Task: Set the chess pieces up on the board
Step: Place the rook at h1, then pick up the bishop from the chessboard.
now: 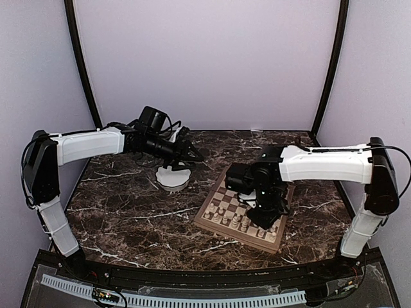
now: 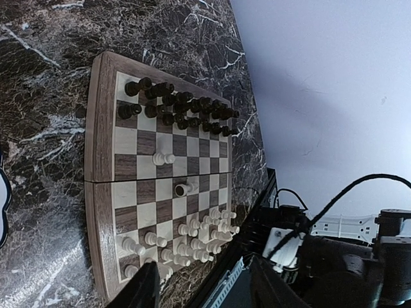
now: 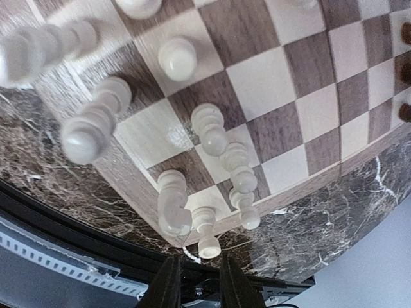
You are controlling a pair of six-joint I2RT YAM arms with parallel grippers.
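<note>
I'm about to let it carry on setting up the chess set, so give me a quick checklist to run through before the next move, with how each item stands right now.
1. Right gripper clear of the pale piece at the board corner: cannot tell; fingers apart, piece just past their tips.
2. Left gripper empty: ok; fingers apart, nothing between them.
3. Arms apart: ok; left hovers over the bowl, right over the board.
4. Every piece in the end rows: not ok; two stray pieces sit on middle squares.
5. Bowl emptied: cannot tell.
</note>
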